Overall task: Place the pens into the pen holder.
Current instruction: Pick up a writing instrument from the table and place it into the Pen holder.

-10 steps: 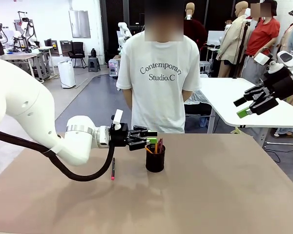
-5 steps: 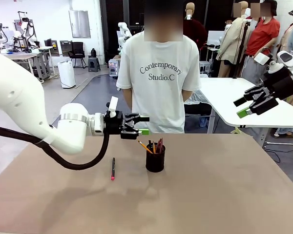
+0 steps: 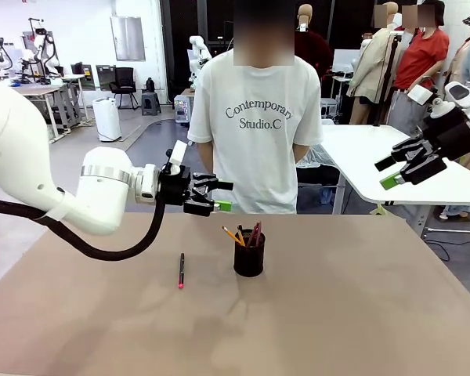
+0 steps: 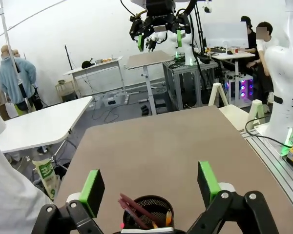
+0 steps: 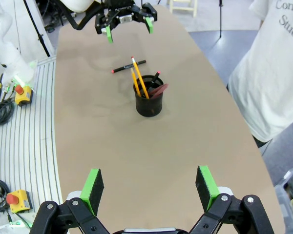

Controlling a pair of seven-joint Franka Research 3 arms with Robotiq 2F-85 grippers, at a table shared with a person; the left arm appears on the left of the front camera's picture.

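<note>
Our left gripper hangs released above the pen holder, which stands near the worktop's far edge with the yellow pencil and dark-red pen inside. The black pen lies flat nearby, toward the left edge. Our right gripper is spread wide, past the right edge. We read "Contemporary Studio.C" on the person's shirt.

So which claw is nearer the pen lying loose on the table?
Left. The left claw hangs open in the air a little way from the pen; the right claw is raised far off to the right.
</note>
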